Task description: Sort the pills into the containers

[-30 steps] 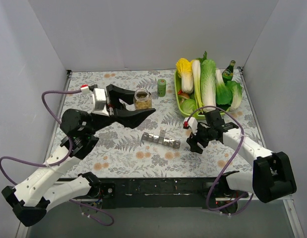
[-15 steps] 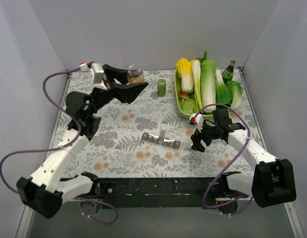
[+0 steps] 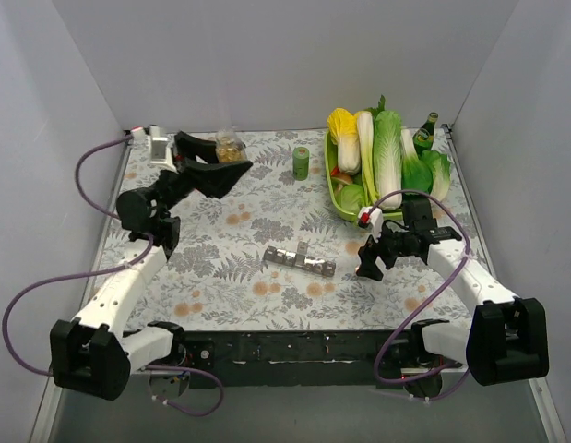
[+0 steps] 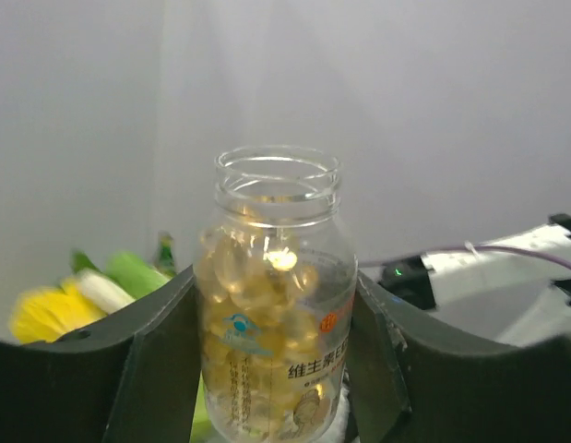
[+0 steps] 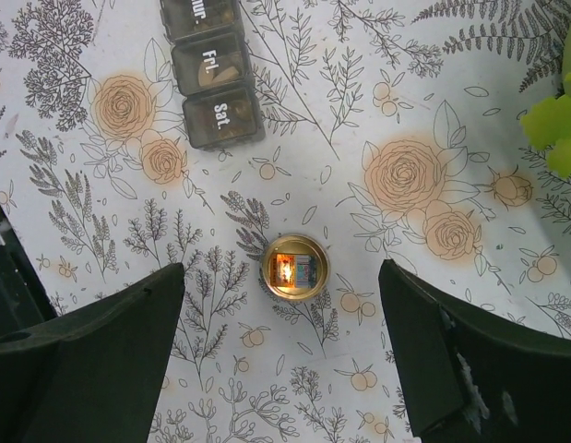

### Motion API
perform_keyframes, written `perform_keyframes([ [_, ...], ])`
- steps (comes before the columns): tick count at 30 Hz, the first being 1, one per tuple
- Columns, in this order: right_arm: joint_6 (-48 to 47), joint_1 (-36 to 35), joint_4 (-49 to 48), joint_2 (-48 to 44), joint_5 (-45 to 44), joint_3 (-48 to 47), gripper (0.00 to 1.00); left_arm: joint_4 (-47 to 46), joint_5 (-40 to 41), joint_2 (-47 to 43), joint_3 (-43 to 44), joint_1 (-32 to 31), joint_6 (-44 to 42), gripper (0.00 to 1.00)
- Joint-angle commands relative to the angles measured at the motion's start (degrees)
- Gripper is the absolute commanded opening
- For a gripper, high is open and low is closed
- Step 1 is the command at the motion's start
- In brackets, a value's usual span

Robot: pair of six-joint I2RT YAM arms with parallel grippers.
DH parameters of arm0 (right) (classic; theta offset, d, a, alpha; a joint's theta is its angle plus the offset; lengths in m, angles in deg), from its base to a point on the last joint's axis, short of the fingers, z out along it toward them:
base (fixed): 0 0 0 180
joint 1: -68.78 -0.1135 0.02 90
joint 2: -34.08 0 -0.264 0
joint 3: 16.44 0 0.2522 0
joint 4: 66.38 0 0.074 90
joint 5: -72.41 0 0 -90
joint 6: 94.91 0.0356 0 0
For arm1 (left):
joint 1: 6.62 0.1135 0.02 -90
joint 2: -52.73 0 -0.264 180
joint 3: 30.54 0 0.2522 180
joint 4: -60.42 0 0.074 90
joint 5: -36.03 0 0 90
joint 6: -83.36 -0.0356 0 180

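Observation:
My left gripper [image 3: 231,162] is shut on an open glass bottle [image 3: 230,145] full of yellow pills and holds it upright, high above the back left of the table. In the left wrist view the bottle [image 4: 274,305] sits between both fingers, with no cap. The pill containers [image 3: 299,259] are one dark strip of joined compartments lying mid-table. Its "Fri." and "Sat." end shows in the right wrist view [image 5: 211,78]. My right gripper [image 3: 370,263] is open and empty, right of the strip. It hangs above a gold bottle lid [image 5: 297,266] lying on the cloth.
A green tray [image 3: 345,205] of cabbages and other vegetables stands at the back right, with a green glass bottle [image 3: 425,132] behind it. A small green cylinder [image 3: 302,162] stands at the back centre. Grey walls close in the left, right and back.
My left arm has moved the pill bottle back toward the far left corner. My right gripper has risen slightly and stays open.

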Motion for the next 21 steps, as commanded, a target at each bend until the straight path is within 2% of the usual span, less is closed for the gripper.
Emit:
perform_keyframes([
  [1,-0.27,0.77,-0.01,-2.55,2.22,-0.53,0.94,-4.56,-7.6,-4.5,-7.04,-3.96,1.67,0.0],
  [2,-0.27,0.77,-0.88,-2.81,2.66,0.08,0.94,4.39,-6.19,-6.96,-8.18,-4.06,-5.79,0.0],
  [4,-0.44,0.86,-0.98,-2.73,4.33,0.09,0.95,6.75,-7.92,-9.53,-8.64,-3.09,-8.05,0.0],
  [5,-0.96,0.86,0.16,-2.47,4.86,-0.34,0.95,10.77,-9.24,-9.45,-7.68,-3.09,-9.02,0.0],
  [16,-3.78,1.56,1.05,-2.9,8.29,-0.26,0.98,12.3,-10.39,-13.92,-15.92,-3.27,-13.76,0.0],
  [21,-4.57,2.17,1.13,-3.35,9.25,-0.17,0.98,20.64,-9.61,-16.65,-21.8,-3.7,-19.66,0.0],
])
